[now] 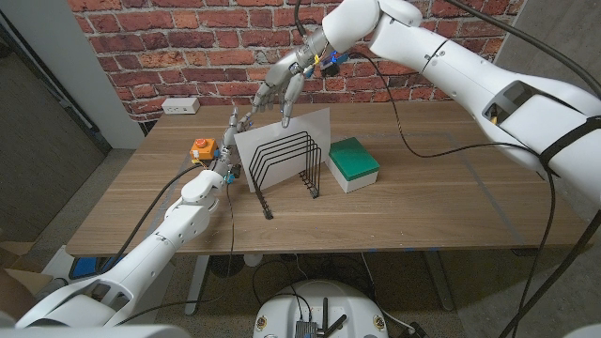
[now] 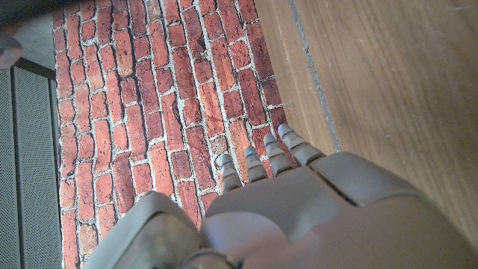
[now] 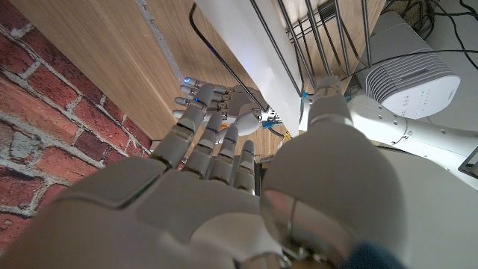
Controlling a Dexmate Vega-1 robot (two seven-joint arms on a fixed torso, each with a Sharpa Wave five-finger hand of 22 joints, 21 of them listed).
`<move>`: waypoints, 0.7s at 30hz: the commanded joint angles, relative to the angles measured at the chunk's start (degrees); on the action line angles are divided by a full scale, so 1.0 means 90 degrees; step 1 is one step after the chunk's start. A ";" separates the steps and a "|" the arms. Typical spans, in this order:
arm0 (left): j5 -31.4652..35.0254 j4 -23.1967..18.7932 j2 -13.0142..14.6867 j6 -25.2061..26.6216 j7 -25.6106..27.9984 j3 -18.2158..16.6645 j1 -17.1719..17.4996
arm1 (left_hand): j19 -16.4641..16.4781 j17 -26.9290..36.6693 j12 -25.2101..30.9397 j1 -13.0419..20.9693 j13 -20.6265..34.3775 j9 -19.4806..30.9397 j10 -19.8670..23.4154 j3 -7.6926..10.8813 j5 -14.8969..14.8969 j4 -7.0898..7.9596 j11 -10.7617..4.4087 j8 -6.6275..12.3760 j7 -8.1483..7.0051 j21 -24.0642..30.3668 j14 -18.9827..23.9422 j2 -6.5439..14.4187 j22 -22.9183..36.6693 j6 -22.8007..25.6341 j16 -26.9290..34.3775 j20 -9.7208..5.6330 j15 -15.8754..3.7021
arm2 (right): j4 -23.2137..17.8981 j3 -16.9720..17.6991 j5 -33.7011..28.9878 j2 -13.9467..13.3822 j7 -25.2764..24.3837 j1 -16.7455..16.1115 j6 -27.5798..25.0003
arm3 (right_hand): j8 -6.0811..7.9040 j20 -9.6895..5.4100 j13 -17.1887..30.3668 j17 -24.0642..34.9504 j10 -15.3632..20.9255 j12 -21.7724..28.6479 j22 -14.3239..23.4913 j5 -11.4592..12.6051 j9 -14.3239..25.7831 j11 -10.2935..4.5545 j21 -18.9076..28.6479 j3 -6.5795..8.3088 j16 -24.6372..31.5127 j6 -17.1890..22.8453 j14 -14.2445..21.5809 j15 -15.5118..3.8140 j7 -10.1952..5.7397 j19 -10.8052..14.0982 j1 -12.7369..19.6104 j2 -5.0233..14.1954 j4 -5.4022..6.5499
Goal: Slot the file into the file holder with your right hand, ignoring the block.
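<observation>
Head view, right hand [image 1: 282,89] open around top edge of flat white sheet file [image 1: 286,141], file upright in far slots of black wire file holder [image 1: 285,169], green-topped white block [image 1: 353,163] just right, left hand [image 1: 228,141] fingers extended, holding nothing.

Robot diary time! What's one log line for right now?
right hand: open around file upright in file holder | left hand: beside holder, holds nothing | green block: untouched, beside holder

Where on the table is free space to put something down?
The table is bare right of the green block, and along the near edge in front of the file holder. It is crowded on the left, where the left hand, an orange object and the right hand with the file gather.
</observation>
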 commanded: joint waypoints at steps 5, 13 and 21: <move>0.0002 -0.0002 -0.0001 -0.0004 0.0003 0.0000 0.0000 | 0.0060 0.0015 0.0020 -0.0030 0.0035 0.0031 0.0011 0.0018 -0.0016 0.0010 -0.0059 0.0014 -0.0034 0.0016 0.0067 -0.0038 0.0034 -0.0004 0.0038 -0.0003 0.0012 | -0.0145 0.0362 0.0324 -0.0363 -0.0440 -0.0448 -0.0196 | 0.0018 -0.0001 -0.0045 -0.0040 0.0035 0.0065 0.0000 0.0061 0.0014 -0.0010 -0.0074 -0.0011 0.0026 0.0092 -0.0068 -0.0005 0.0022 -0.0065 -0.0123 0.0069 0.0063; 0.0000 -0.0002 0.0001 -0.0002 0.0002 -0.0001 0.0000 | 0.0059 0.0015 0.0020 -0.0031 0.0035 0.0031 0.0012 0.0020 -0.0016 0.0010 -0.0060 0.0015 -0.0034 0.0016 0.0068 -0.0039 0.0034 -0.0001 0.0038 -0.0005 0.0006 | -0.0323 0.0637 0.0548 -0.0634 -0.0798 -0.0819 -0.0436 | 0.0032 0.0029 -0.0075 -0.0067 0.0051 0.0080 0.0000 0.0061 0.0014 -0.0010 -0.0117 -0.0002 0.0034 0.0153 -0.0097 -0.0001 0.0031 -0.0096 -0.0146 0.0116 0.0077; 0.0001 -0.0002 0.0001 -0.0001 0.0002 -0.0001 -0.0002 | 0.0059 0.0015 0.0018 -0.0031 0.0035 0.0031 0.0007 0.0022 -0.0017 0.0010 -0.0052 0.0015 -0.0034 0.0016 0.0063 -0.0039 0.0034 -0.0003 0.0037 -0.0002 0.0010 | -0.0487 0.0812 0.0748 -0.0804 -0.1007 -0.1061 -0.0726 | 0.0017 0.0026 -0.0115 -0.0103 0.0047 0.0087 0.0000 0.0055 0.0013 0.0018 -0.0170 0.0012 0.0044 0.0149 -0.0129 0.0006 0.0036 -0.0129 -0.0168 0.0178 0.0089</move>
